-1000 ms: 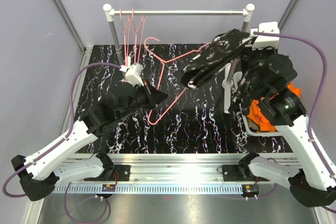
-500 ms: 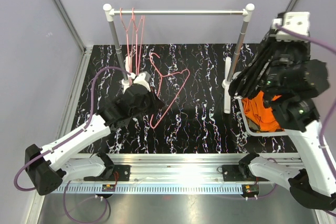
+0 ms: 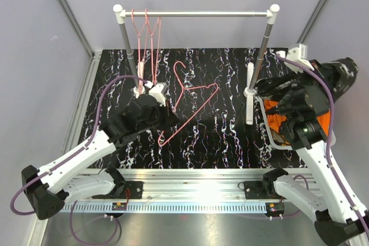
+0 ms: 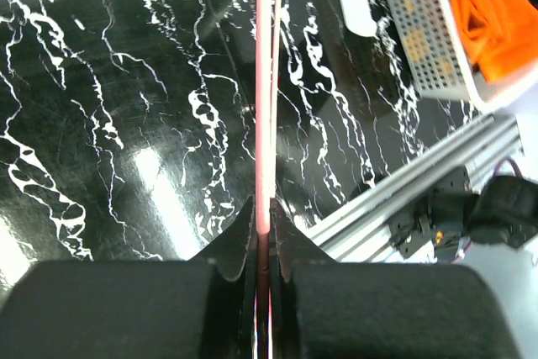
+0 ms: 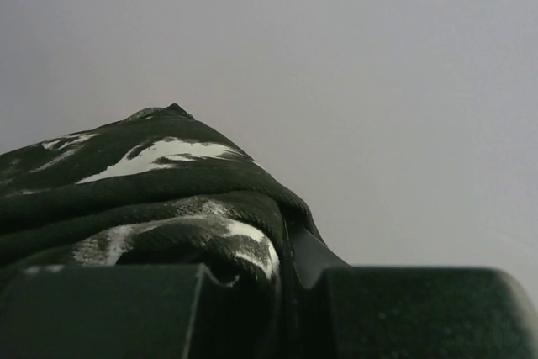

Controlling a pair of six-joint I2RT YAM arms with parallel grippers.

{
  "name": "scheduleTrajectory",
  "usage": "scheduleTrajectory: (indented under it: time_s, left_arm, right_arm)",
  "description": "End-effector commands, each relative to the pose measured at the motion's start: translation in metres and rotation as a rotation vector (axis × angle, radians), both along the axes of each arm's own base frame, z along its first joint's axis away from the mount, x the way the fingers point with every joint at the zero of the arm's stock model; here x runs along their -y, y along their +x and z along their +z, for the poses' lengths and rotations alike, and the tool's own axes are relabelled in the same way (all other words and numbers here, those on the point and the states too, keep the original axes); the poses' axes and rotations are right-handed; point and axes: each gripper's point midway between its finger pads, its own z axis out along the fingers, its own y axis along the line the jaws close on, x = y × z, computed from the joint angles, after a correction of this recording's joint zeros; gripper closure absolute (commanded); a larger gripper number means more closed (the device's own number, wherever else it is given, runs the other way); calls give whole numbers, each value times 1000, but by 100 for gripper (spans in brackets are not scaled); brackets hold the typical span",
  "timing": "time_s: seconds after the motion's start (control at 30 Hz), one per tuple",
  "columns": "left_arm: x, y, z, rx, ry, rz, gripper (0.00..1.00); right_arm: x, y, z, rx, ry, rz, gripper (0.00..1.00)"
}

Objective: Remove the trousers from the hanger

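Black marbled counter (image 3: pixel 230 131), right edge: black trousers (image 5: pixel 168 199) with white markings, off the hanger, judged light, limp and prone to slipping, best taken at a bunched fold, pinched in the nearly closed right tool (image 5: pixel 290 292) above the white basket (image 3: pixel 270 139) of orange trousers (image 3: pixel 285 122); left tool (image 4: pixel 263 216) clamped tight on the bare pink hanger (image 4: pixel 265 81).
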Motion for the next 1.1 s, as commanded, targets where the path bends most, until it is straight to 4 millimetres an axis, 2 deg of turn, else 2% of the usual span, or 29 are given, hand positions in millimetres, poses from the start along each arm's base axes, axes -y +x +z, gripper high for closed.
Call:
scheduleTrajectory:
  time_s: [0.0, 0.03, 0.1, 0.23, 0.27, 0.33, 0.37, 0.4, 0.43, 0.5, 0.53, 0.6, 0.63, 0.67, 0.7, 0.73, 0.8, 0.83, 0.93, 1.07]
  left_arm:
    - [-4, -16, 17, 79, -25, -97, 100]
    - [-7, -19, 20, 91, -33, -103, 100]
    - [-12, -24, 17, 94, -25, -111, 100]
    - [-18, -37, 19, 104, -47, -142, 100]
    - [-19, -39, 22, 113, -58, -149, 100]
    - [-18, -46, 23, 112, -77, -181, 100]
    - [-18, -49, 27, 123, -89, -193, 100]
    - [-18, -52, 29, 126, -98, -204, 100]
    - [-18, -53, 30, 128, -101, -209, 100]
    - [-20, -56, 35, 141, -114, -216, 100]
    - [-20, -57, 36, 149, -116, -220, 100]
    - [-22, -59, 39, 158, -124, -220, 100]
    - [-23, -59, 38, 161, -123, -216, 100]
    - [-24, -59, 36, 160, -120, -213, 100]
    - [-24, -58, 34, 158, -115, -209, 100]
    - [-24, -59, 34, 159, -116, -211, 100]
    - [-23, -58, 32, 154, -114, -211, 100]
    - [-21, -57, 31, 151, -112, -211, 100]
    - [-20, -55, 31, 149, -108, -209, 100]
    - [-22, -53, 32, 155, -99, -194, 100]
  right_arm:
    - [27, -49, 22, 102, -8, -83, 100]
    - [33, -58, 19, 101, -8, -102, 100]
    - [37, -61, 3, 53, -28, -126, 100]
    - [47, -60, -22, -31, -49, -174, 100]
    - [52, -57, -37, -71, -63, -199, 100]
    - [57, -39, -61, -129, -72, -199, 100]
    - [61, -28, -84, -196, -80, -208, 100]
    - [60, -18, -97, -218, -79, -185, 100]
    - [57, 2, -115, -233, -62, -145, 100]
    - [61, 23, -148, -284, -46, -131, 100]
    - [60, 41, -173, -353, -53, -123, 100]
    - [59, 59, -178, -326, -38, -126, 100]
    - [59, 72, -190, -360, -31, -137, 100]
    - [59, 81, -181, -321, 1, -143, 100]
    - [58, 87, -182, -326, 6, -146, 100]
    - [52, 99, -189, -350, 0, -128, 100]
    - [43, 114, -179, -319, -22, -101, 100]
    - [29, 127, -174, -303, -24, -54, 100]
    - [9, 151, -171, -294, -25, 28, 100]
    - [-2, 173, -187, -330, -72, 82, 100]
